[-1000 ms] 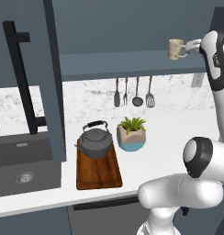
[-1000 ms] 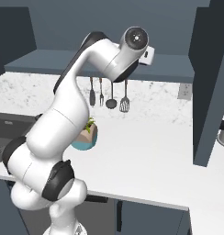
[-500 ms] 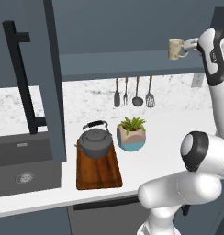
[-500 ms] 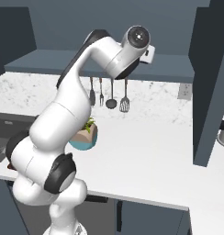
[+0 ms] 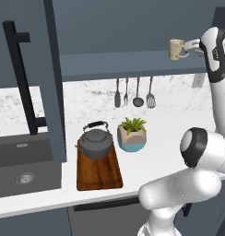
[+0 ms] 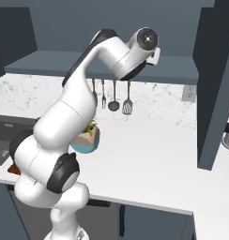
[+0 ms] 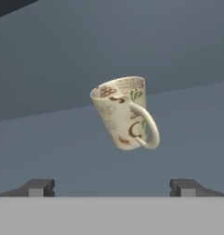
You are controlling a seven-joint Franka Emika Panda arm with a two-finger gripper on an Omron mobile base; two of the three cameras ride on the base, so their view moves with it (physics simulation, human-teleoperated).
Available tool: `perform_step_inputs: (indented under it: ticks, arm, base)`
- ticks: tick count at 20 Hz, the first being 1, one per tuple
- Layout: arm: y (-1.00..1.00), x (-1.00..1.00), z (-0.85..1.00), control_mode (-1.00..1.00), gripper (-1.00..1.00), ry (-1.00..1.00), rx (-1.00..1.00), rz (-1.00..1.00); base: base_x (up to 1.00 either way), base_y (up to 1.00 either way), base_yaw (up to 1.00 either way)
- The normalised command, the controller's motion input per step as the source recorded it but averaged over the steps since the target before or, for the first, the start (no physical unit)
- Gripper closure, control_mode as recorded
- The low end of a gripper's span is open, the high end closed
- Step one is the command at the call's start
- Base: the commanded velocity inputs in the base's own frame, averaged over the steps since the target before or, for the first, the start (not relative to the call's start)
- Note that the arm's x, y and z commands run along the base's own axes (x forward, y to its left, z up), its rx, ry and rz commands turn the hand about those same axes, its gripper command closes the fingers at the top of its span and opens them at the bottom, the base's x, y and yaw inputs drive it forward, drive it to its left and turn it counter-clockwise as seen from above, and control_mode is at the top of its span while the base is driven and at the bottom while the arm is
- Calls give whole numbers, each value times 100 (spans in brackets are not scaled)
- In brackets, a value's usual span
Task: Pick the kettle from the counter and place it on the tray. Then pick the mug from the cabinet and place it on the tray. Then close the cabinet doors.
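- Reaching up toward the mug (image 7: pixel 124 112), I have the gripper (image 7: pixel 112 187) level with the cabinet (image 5: pixel 133 64) shelf, fingers spread wide with nothing between them.
- In the hand view the mug sits ahead of the fingertips (image 7: pixel 38 187), roughly centred between them, and not yet touched. It looks tilted there, but I put that down to the roll of the camera. From the left base view the mug (image 5: pixel 176 49) seems to stand upright on the shelf, just beside the gripper (image 5: pixel 190 46).
- Its loop handle faces toward the camera and to the right. The rim is up and the mouth open.
- I judge it light, stiff and breakable: glazed ceramic, so likely slippery under the pads. A firm but modest squeeze should do.
- I would close on the body across its width, below the rim, keeping the handle clear of the pads so it does not twist the mug as I close. Whether the present gap spans the body I cannot say for sure from this angle, though it looks ample.
- The kettle (image 5: pixel 96 143) already sits at the far end of the tray (image 5: pixel 99 171) on the counter (image 5: pixel 169 133), so free board remains in front of it for the mug.
- A cabinet door (image 5: pixel 38 78) stands open, left for last.
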Motion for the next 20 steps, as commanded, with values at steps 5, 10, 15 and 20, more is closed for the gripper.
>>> perform_step_inputs:
  ticks: [5,10,15,20]
  arm:
    - [-1,21,-1,-100,-100,0,0,3]
    - [-1,22,-6,-100,-100,0,0,1]
    - [-8,16,-8,-100,-100,0,0,1]
    - [-9,14,-5,-100,-100,0,0,2]
  base:
    - [0,0,0]
    - [0,0,0]
    - [0,0,0]
    - [0,0,0]
